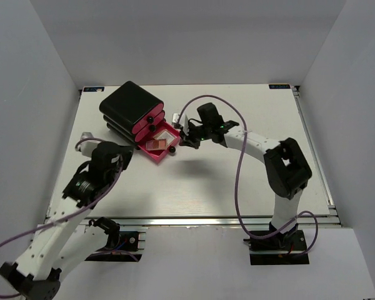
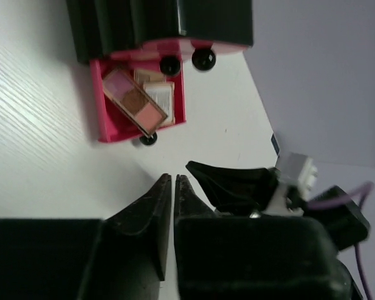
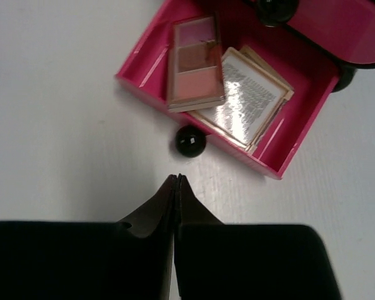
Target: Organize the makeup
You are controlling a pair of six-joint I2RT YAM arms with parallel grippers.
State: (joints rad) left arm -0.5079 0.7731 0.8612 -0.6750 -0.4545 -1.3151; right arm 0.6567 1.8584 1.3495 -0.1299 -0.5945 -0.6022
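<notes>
A pink-brown eyeshadow palette (image 3: 195, 62) lies in the open pink bottom drawer (image 3: 144, 84) of the black box (image 1: 130, 103), on top of a shiny pale palette (image 3: 247, 97). Both also show in the left wrist view, the pink-brown palette (image 2: 134, 100) and the drawer (image 2: 106, 128). My right gripper (image 3: 177, 179) is shut and empty, its tips just short of the drawer's black knob (image 3: 190, 141); from above it (image 1: 184, 140) sits at the drawer's right. My left gripper (image 2: 174, 178) is shut and empty, just left of the drawer (image 1: 159, 145). Tubes, compact and pencils are out of view.
The two upper pink drawers are closed, with their black knobs (image 1: 150, 119) showing. The box stands at the table's back left. White walls enclose the table on three sides. The right arm's purple cable (image 1: 237, 162) loops over the table's middle.
</notes>
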